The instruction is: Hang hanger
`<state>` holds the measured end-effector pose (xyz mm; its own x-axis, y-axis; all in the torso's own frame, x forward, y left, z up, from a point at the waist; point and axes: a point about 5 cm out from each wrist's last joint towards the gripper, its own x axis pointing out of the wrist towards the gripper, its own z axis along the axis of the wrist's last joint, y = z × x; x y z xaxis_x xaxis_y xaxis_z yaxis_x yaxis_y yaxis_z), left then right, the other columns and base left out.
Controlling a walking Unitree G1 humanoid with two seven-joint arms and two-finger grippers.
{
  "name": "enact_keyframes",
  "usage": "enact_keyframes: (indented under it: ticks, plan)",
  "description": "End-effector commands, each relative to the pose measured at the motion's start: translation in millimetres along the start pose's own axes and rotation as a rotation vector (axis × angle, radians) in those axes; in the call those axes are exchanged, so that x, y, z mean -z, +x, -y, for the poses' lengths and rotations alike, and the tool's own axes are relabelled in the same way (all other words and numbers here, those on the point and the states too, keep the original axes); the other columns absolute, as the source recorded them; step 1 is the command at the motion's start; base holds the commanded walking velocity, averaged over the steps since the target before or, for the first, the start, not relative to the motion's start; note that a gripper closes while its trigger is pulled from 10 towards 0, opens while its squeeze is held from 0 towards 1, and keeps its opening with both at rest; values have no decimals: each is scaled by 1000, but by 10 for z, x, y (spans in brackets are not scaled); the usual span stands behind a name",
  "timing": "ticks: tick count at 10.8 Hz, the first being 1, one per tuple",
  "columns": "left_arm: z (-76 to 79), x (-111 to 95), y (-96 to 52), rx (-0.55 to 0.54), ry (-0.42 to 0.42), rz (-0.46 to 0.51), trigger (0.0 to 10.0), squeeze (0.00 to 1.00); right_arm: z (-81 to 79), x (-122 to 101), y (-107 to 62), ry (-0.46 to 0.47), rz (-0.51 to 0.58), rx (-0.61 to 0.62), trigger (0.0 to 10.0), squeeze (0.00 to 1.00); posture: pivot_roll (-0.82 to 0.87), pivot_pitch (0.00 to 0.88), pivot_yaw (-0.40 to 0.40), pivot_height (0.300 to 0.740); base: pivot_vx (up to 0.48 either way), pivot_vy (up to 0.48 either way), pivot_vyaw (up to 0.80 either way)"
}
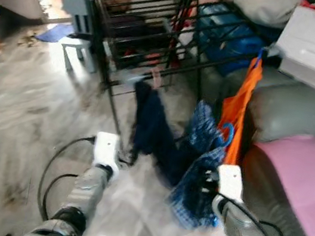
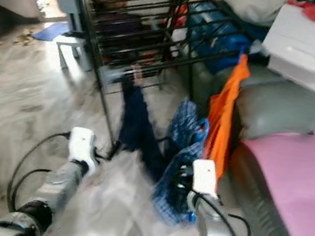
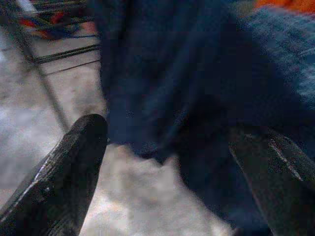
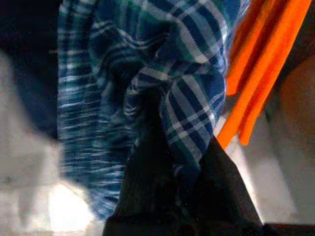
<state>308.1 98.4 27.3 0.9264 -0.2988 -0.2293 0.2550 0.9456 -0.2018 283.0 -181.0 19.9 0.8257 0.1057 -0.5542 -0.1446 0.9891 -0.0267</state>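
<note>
Right hand (image 4: pixel 170 196) is clamped on the blue checked shirt (image 1: pixel 198 179), whose blue hanger (image 1: pixel 226 132) peeks out beside the orange cloth (image 1: pixel 239 107), below the black rack (image 1: pixel 154 26). Left hand (image 3: pixel 167 167) is spread wide before the dark navy garment (image 1: pixel 150 123) hanging off the rack's rail, over grey floor (image 1: pixel 26 108).

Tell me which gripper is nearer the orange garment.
Right. The right gripper is shut on the plaid shirt just beside the orange garment; the left gripper, open, sits by the dark navy garment, farther off.
</note>
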Motion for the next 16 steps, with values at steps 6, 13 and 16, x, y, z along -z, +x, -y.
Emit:
enact_keyframes:
  ticks: [6, 13, 16]
  plan:
    - [-281, 30, -85, -172, 11, -20, 10000, 0, -10, -308, 36, -71, 74, -84, 10000, 0, -167, 0, 37, 740, 296, 0, 0]
    - [-494, 214, -376, -312, 20, -16, 10000, 0, 116, -678, 84, -139, 170, -54, 10000, 0, -40, 0, -39, 740, 0, 0, 0]
    - [-508, 218, -408, -293, 36, -24, 10000, 0, 179, -792, 150, -88, 120, -56, 10000, 0, -27, 10, -28, 740, 0, 0, 0]
